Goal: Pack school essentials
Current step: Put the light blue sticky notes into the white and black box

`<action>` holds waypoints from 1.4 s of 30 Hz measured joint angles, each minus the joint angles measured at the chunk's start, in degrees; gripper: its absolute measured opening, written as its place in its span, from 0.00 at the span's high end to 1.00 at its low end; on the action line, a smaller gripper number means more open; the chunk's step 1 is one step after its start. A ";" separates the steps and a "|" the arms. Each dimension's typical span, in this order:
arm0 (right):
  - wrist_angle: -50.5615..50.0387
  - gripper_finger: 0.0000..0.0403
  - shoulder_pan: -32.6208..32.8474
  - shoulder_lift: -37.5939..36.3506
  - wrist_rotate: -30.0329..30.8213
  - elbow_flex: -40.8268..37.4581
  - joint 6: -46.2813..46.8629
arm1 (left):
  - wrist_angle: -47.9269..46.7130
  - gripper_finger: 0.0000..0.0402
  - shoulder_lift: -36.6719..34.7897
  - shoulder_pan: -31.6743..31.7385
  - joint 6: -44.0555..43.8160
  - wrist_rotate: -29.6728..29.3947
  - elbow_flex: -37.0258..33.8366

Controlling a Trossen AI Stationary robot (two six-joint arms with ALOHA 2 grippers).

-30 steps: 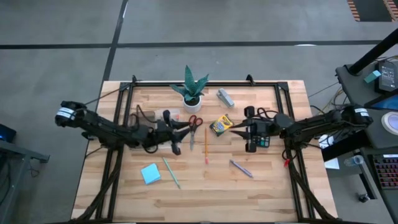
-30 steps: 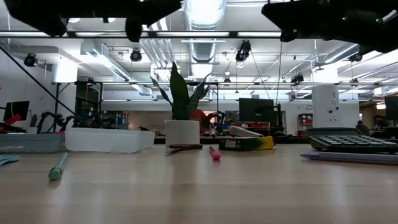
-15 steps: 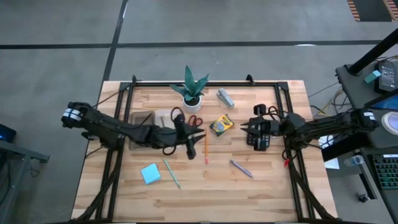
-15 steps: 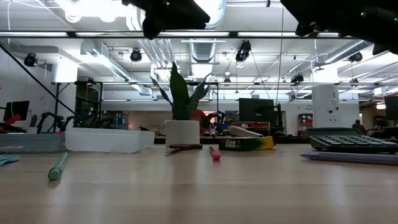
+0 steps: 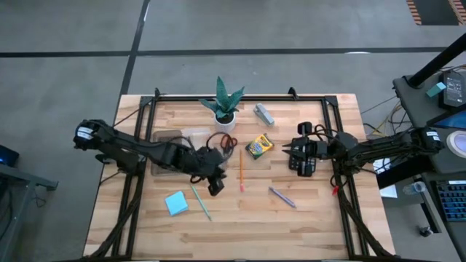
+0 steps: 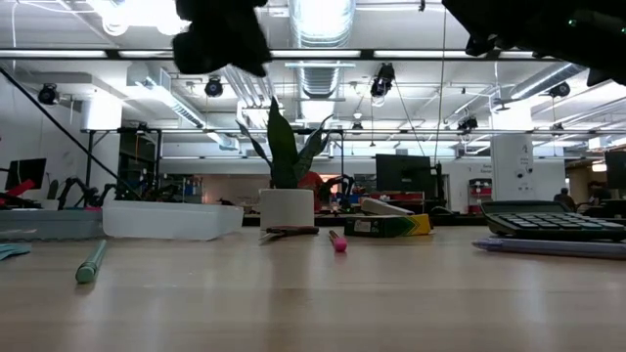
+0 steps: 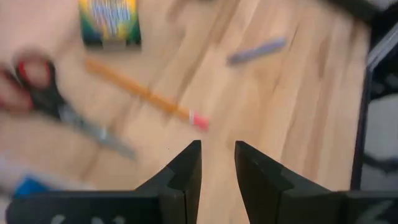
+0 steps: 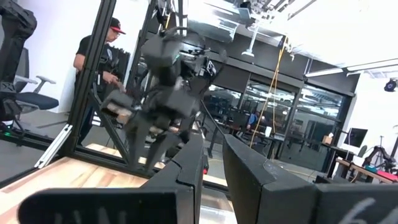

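high: top-down | low: table-level | wrists: fwd past fingers (image 7: 186, 171)

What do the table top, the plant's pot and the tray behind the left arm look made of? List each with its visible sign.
Table top: pale wood planks, visible grain, matte.
Pot: smooth white, ceramic or plastic; cannot tell which.
Tray: translucent, likely plastic.
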 joint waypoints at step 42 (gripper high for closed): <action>-0.11 0.87 0.00 0.00 0.11 0.00 -0.94 | -24.81 0.65 19.32 -24.77 -13.86 5.95 2.52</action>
